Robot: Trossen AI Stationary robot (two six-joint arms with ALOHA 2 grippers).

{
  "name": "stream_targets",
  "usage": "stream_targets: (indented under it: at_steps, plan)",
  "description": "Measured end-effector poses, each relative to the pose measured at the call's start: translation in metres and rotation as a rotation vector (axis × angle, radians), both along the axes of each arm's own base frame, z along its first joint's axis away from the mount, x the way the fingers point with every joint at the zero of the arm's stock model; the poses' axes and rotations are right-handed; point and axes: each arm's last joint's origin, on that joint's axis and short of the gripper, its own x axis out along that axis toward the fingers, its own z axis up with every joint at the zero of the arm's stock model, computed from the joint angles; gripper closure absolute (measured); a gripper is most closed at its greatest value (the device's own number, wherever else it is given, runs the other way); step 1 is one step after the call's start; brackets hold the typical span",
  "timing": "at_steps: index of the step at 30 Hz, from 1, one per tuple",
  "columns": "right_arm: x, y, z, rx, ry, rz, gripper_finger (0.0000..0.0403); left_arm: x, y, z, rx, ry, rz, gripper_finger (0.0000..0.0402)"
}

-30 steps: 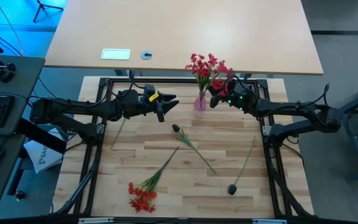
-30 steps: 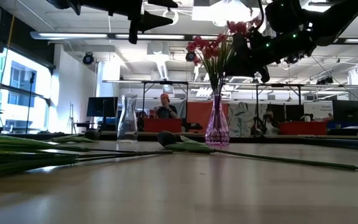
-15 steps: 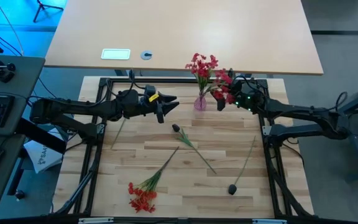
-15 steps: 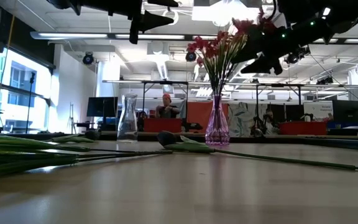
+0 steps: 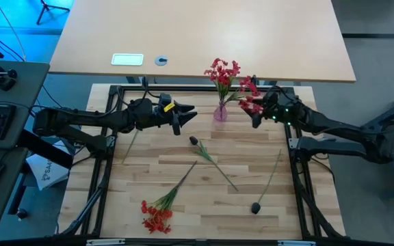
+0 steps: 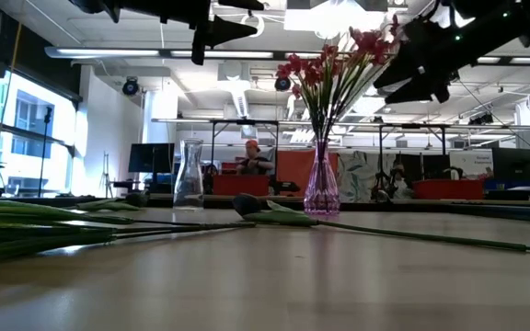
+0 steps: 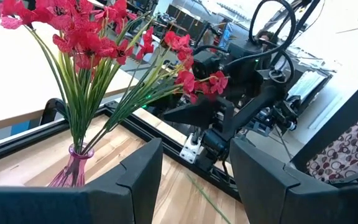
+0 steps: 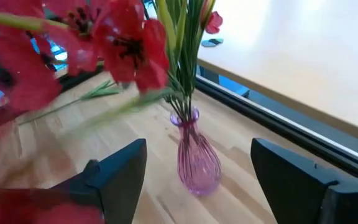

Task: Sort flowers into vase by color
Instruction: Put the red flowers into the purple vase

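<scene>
A purple glass vase (image 5: 220, 113) stands near the table's far edge and holds red flower sprays (image 5: 223, 71); one spray (image 5: 249, 94) leans from it toward the right. My right gripper (image 5: 255, 119) hangs open just right of the vase, the leaning blossoms (image 8: 120, 43) close above its fingers. My left gripper (image 5: 183, 116) hovers open and empty left of the vase. On the table lie a red spray (image 5: 157, 214), a dark bud (image 5: 193, 141) on a long stem, and another dark bud (image 5: 256, 207).
A clear glass vase (image 6: 189, 173) stands left of the purple one in the low view. A loose green stem (image 5: 130, 144) lies below my left arm. A black frame (image 5: 104, 178) rims the wooden table. People sit in the room behind.
My right gripper has opened and let go of the red spray, then drawn back from the vase toward the table's right edge. The spray stays in the purple vase, leaning to the right.
</scene>
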Motion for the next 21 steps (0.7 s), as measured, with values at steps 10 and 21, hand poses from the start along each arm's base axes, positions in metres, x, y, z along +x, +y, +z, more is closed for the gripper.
stream_targets:
  at_steps: [10, 21]
  plan:
    - [-0.030, 0.018, -0.001, 0.211, -0.009, 0.037, 0.0121, 0.001, -0.003, 0.000, -0.053, -0.013, -0.092, 0.0225]
    - [-0.026, 0.037, -0.007, 0.572, -0.029, 0.324, 0.0121, 0.001, -0.017, -0.009, -0.286, 0.072, -0.406, 0.0225]
